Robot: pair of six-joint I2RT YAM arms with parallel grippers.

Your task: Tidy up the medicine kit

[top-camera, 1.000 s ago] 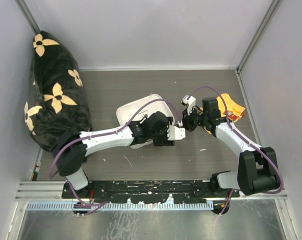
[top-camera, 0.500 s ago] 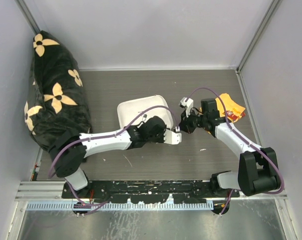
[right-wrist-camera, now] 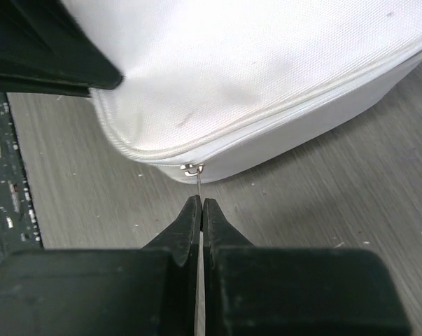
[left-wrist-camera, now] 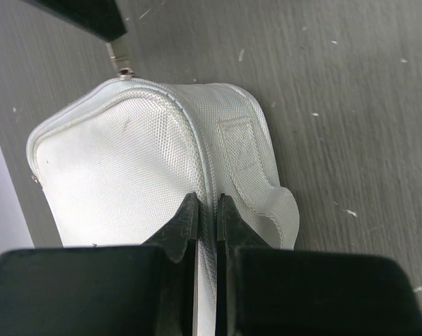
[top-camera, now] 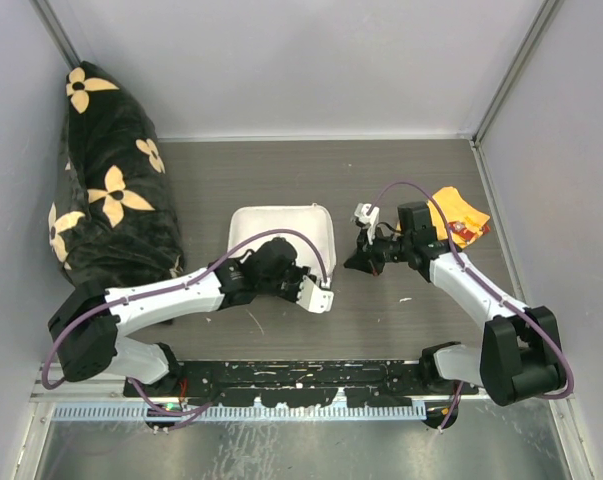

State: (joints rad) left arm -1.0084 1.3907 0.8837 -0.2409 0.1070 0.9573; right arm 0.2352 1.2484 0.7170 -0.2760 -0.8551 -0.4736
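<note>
kit (top-camera: 281,222): flat at mid-table, between the two arms.
left gripper (left-wrist-camera: 205,203): jaws pinched on the kit's zip seam at its near edge, anchoring it.
right gripper (right-wrist-camera: 199,203): jaws closed on the thin zip pull (right-wrist-camera: 195,170) at a corner.
step: probably unzipping; draw the pull along the seam line, low and steady, while the left stops the kit sliding.
contents: hidden, lid looks closed.
packet (top-camera: 458,214): outside the kit, beside the right arm.

Grey table (top-camera: 281,170) — medicine kit (top-camera: 281,228), cushion (top-camera: 106,190), orange packet (top-camera: 457,212)
</note>
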